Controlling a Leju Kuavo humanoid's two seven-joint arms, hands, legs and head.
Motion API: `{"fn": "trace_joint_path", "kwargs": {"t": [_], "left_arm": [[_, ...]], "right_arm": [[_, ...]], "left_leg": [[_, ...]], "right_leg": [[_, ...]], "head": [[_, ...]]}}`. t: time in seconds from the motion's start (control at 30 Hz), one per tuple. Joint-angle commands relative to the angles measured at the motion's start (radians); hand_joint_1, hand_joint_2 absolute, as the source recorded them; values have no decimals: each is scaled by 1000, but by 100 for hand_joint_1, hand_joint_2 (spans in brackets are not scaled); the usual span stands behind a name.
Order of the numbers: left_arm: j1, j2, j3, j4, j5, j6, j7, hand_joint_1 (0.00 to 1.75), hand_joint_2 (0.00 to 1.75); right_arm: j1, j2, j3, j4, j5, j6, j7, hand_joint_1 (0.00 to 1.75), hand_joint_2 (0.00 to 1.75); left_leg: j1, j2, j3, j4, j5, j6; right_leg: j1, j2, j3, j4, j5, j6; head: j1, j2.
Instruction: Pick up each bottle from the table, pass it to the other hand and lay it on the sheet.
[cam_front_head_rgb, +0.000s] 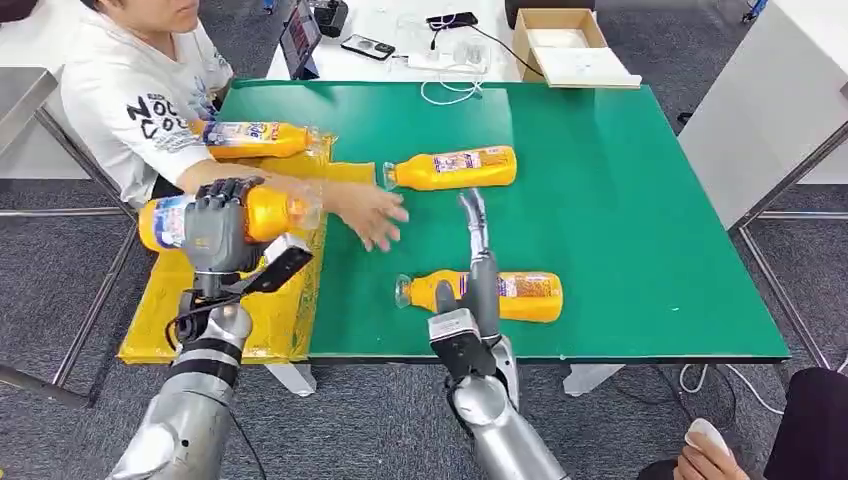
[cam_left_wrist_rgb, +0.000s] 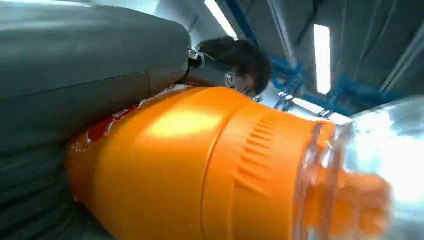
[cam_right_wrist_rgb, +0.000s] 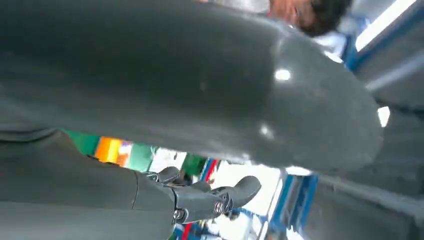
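Sideways, orange bottle (cam_front_head_rgb: 215, 218) with clear cap and printed label gripped in left hand (cam_front_head_rgb: 218, 228) above yellow sheet (cam_front_head_rgb: 262, 316), right hand (cam_front_head_rgb: 474, 262) empty, fingers extended.

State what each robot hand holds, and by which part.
Left hand grips an orange bottle around its middle, above the yellow sheet. Right hand holds nothing.

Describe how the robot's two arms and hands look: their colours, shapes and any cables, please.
Both arms are silver metal, rounded and jointed. The left hand has a grey back and darker fingers, above a black bracket with a thin black cable at the wrist. The right hand is slim and grey, behind a black box with a white label. In the right wrist view, its fingers are dark, segmented, with small screws.
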Motion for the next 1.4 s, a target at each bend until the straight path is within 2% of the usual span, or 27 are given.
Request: {"fn": "trace_joint_path", "kwargs": {"t": [0.03, 0.07, 0.1, 0.27, 0.33, 0.4, 0.57, 0.6, 0.77, 0.83, 0.87, 0.9, 0.93, 1.4], "left_arm": [[-50, 79, 125, 215, -107, -1, 110, 175, 175], [-45, 82, 112, 223, -110, -1, 118, 175, 175], [-29, 114, 5, 235, -42, -1, 167, 175, 175], [-34, 126, 21, 341, -61, -1, 156, 175, 175], [-34, 126, 21, 341, -61, -1, 156, 175, 175], [-37, 134, 18, 373, -62, -1, 153, 175, 175], [-44, 137, 16, 404, -59, -1, 153, 175, 175], [-71, 155, -18, 513, -38, -1, 153, 175, 175], [-78, 166, -39, 582, -48, -3, 156, 175, 175], [-76, 174, -66, 596, -69, -46, 167, 175, 175], [-73, 179, -85, 601, -85, -66, 171, 98, 175], [-73, 181, -101, 605, -94, -103, 174, 5, 175], [-74, 180, -103, 604, -94, -104, 173, 0, 175], [-77, 171, -100, 604, -80, -131, 169, 0, 175]], "right_arm": [[-6, -48, -14, -99, -48, -32, 2, 0, 0], [-4, -47, -18, -105, -52, -31, 2, 0, 0], [-14, -42, -25, -99, -59, -31, 2, 0, 0], [-3, -47, -33, -103, -62, -18, 2, 0, 0], [-3, -47, -33, -103, -62, -18, 2, 0, 0], [-5, -47, -37, -92, -63, -11, 2, 0, 0], [-5, -44, -41, -83, -65, -6, 2, 0, 0], [-11, -29, -55, -46, -55, 28, 2, 0, 0], [-19, -19, -59, -14, -46, 52, 2, 0, 0], [-24, -18, -57, 9, -46, 59, 2, 0, 0], [-29, -18, -54, 23, -45, 66, 2, 0, 0], [-32, -16, -54, 35, -46, 73, 2, 0, 0], [-32, -16, -54, 37, -46, 74, 2, 0, 0], [-35, -12, -54, 50, -46, 77, 2, 0, 0]], "left_leg": [[0, 1, 7, -1, -2, 1], [0, 0, 4, -1, -1, 1], [0, -1, 3, -1, -1, 1], [0, 0, 3, -1, -1, 1], [0, -1, 8, -1, -2, 2], [0, -1, 3, -1, -1, 1], [0, -1, 5, 0, -2, 1], [0, -1, 3, -1, -1, 1], [0, -1, 7, -1, -2, 1], [0, -1, 6, -1, -2, 1], [0, 0, 4, -1, -1, 1], [0, 0, 5, -1, -1, 1], [0, 0, 6, -1, -2, 1], [0, -2, 8, -1, -1, 1]], "right_leg": [[0, 0, 6, 0, -2, -3], [1, -1, 4, 0, -1, -2], [0, -1, 2, -1, -1, -1], [0, 0, 3, -1, -1, -1], [1, -2, 8, -1, -3, -2], [0, -1, 3, -1, -1, -1], [1, -2, 5, 0, -2, -2], [1, -1, 3, -1, -1, -2], [1, -2, 7, -1, -2, -2], [1, -1, 7, -1, -2, -2], [0, 0, 4, -1, -1, -1], [1, 0, 6, -1, -1, -2], [1, 0, 7, -1, -1, -2], [1, -1, 10, -1, -1, -2]], "head": [[0, 0], [0, 0], [0, 0], [0, 0], [0, 0], [0, 0], [0, 0], [0, 0], [0, 0], [0, 0], [0, 0], [0, 0], [0, 0], [0, 0]]}}
